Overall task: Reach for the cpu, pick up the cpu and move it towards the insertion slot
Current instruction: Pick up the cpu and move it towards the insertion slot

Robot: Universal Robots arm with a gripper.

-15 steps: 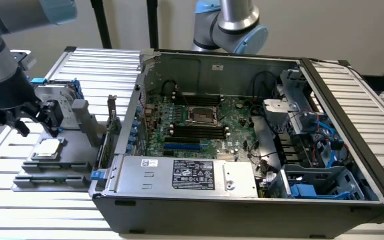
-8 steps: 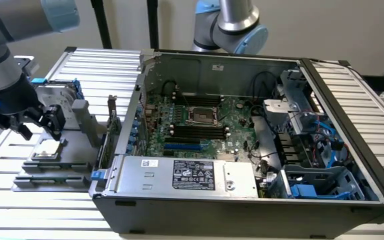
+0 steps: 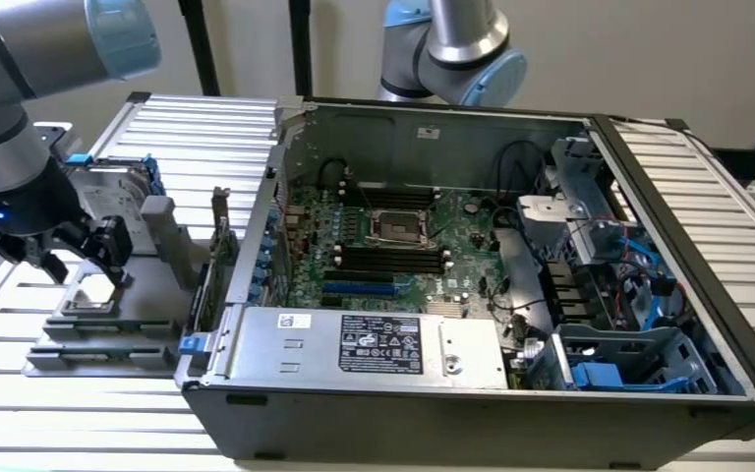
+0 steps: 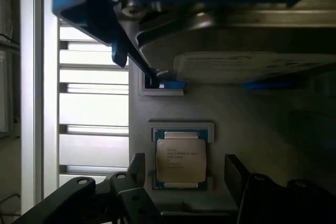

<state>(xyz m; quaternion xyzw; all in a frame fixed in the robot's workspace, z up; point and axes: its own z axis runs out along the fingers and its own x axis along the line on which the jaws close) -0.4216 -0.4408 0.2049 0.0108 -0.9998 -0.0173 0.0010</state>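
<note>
On the slatted white surface beside the open computer case, the cpu lies in a grey holder, well apart from the insertion slot. The hand hangs over it, open and empty, one finger on each side. I judge a square, centred descent and an even grip on the chip's edges would serve best.

- Open computer case rests on slatted table.
- Power supply lies inside the case, at its near wall.
- Grey fixture stands beside the case, on the exterior view's left.
</note>
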